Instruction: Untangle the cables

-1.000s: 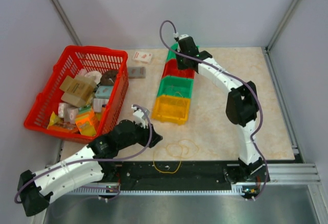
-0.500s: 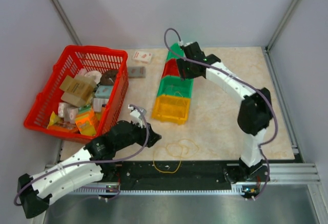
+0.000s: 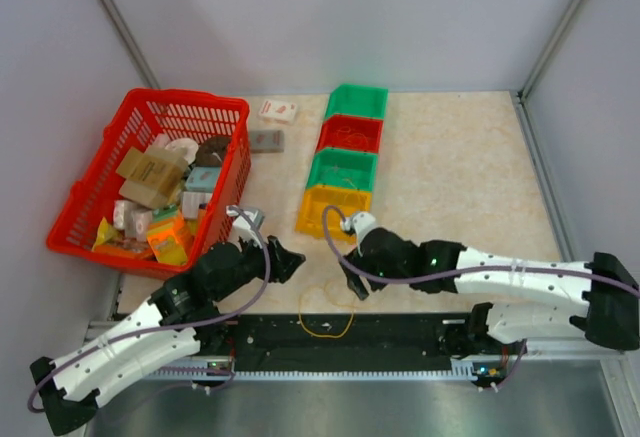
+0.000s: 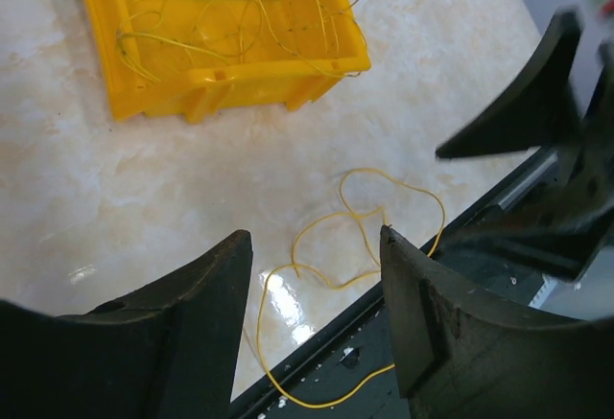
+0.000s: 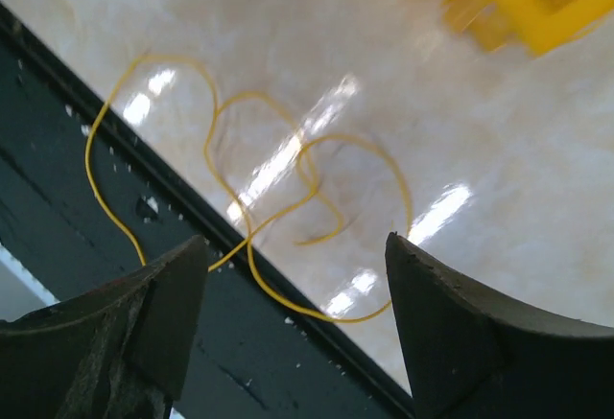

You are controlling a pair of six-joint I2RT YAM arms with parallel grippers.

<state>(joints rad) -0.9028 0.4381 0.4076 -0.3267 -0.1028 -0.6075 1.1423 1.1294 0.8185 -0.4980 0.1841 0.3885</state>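
A loose yellow cable (image 3: 325, 334) lies in loops at the table's front edge, part of it hanging over the black rail. In the left wrist view the cable (image 4: 365, 227) lies below and beyond my open left gripper (image 4: 312, 237), which holds nothing. My right gripper (image 5: 295, 242) hovers open over the same cable (image 5: 288, 198), nothing between its fingers. From above, the left gripper (image 3: 288, 257) is left of the loops and the right gripper (image 3: 351, 282) is just right of them. More yellow cables (image 4: 230, 7) lie in the yellow bin (image 4: 278, 72).
A row of small bins runs back from the yellow bin (image 3: 320, 225): green (image 3: 342, 162), red (image 3: 350, 144), green (image 3: 357, 92). A red basket (image 3: 100, 167) full of packets stands at the left. Two small boxes (image 3: 278, 110) lie to the right of it.
My right arm has swung from the back bins down to the front edge over the yellow cable, and its jaws have opened. The left arm has drawn slightly left and back.
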